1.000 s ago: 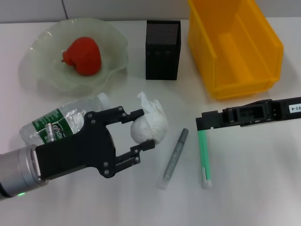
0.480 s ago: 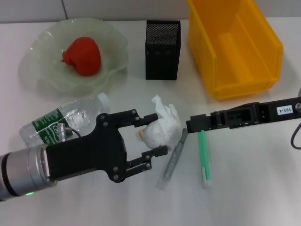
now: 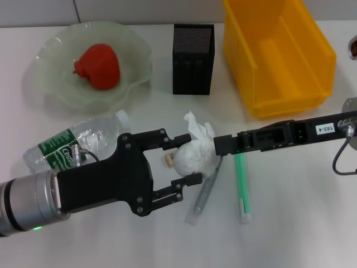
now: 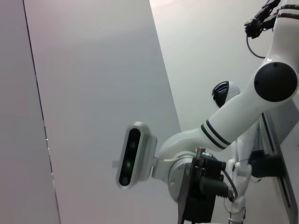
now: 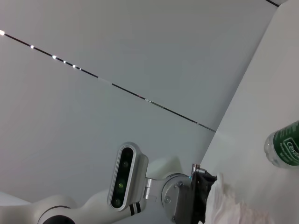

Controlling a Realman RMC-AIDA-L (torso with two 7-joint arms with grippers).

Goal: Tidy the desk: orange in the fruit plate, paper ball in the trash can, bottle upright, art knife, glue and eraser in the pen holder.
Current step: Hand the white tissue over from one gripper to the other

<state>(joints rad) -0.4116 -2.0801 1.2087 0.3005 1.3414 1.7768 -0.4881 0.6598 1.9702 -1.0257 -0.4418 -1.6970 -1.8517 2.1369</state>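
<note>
At desk centre, head view: paper ball (image 3: 194, 156) sits between both grippers. Step in hand, as I judge it: the paper-ball-to-trash step, with the yellow trash can (image 3: 276, 53) at the far right, well apart from the ball.

Left gripper (image 3: 181, 158) is well above the desk, fingers spread wide on either side of the ball's near-left flank; upper fingertip is beside the ball's top, lower fingertip just beside its underside. Its pads hold the ball up. A small tan eraser (image 3: 167, 161) lies on the desk below the open span.

Right gripper (image 3: 218, 146) reaches in from the right; its tip meets the ball's right side, apparently touching. Cannot tell if its fingers are apart or closed.

Other items: red fruit (image 3: 98, 66) already in the fruit plate (image 3: 53, 84); bottle (image 3: 75, 145) lying on its side, partly under the left arm; grey art knife (image 3: 206, 187) and green glue stick (image 3: 242, 187) flat on the desk; black pen holder (image 3: 193, 58) upright.

Next move calls for the right gripper closing on the ball, the left one letting go, then a carry to the bin.
</note>
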